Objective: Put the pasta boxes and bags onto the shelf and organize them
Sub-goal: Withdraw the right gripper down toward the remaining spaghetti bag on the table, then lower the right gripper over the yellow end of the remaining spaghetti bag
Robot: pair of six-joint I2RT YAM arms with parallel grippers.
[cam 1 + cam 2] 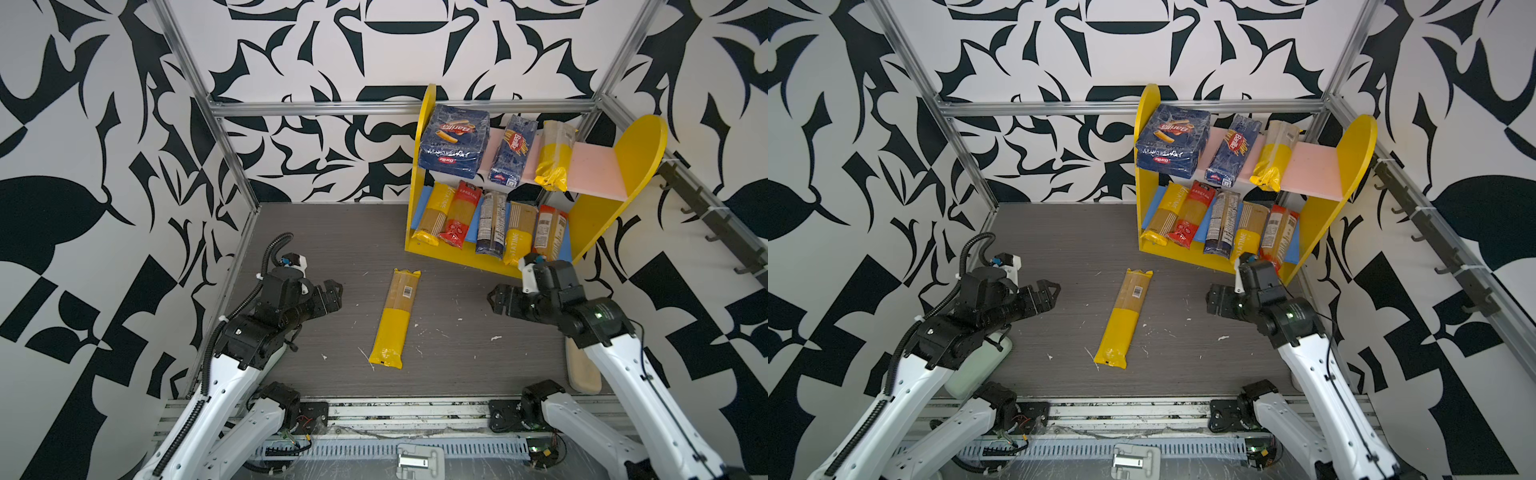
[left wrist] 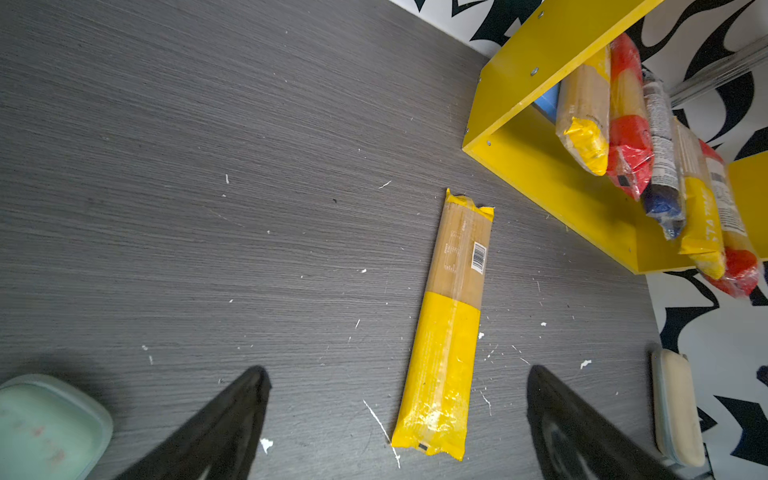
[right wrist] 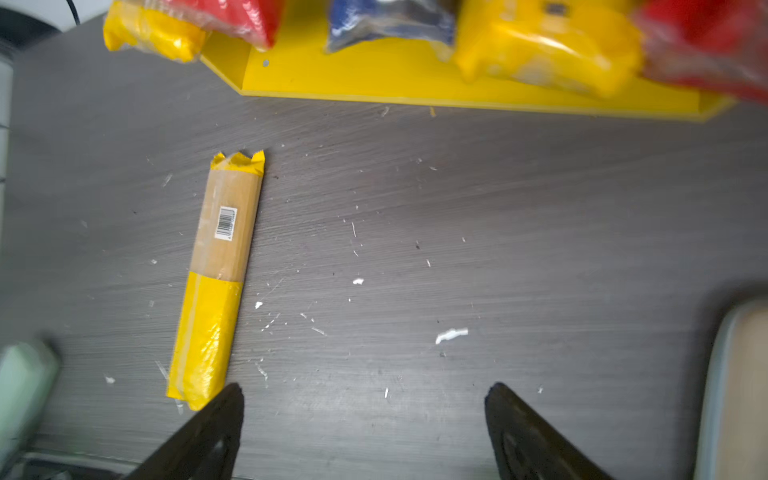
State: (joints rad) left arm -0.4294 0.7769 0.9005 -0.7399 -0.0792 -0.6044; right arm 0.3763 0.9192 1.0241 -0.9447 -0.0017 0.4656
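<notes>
**Grey tabletop, one bag short of done**

Grey wood-grain table point(image 1: 332, 232) holds a single loose spaghetti bag point(image 1: 395, 320), yellow-ended, lying flat and with its far end close to the shelf point(image 1: 636, 149). The wide rigatoni box point(image 1: 453, 141) and the narrow spaghetti box point(image 1: 513, 149) sit on the pink upper board point(image 1: 590, 166) beside one yellow-ended bag point(image 1: 552, 153). Five more bags point(image 1: 490, 220) lean on the blue lower board point(image 1: 424, 199). The left gripper point(image 1: 334, 295) and right gripper point(image 1: 494, 301) flank the loose bag, fingers spread wide, holding nothing. Judging by this, shelving that last bag is all that is left.
</notes>
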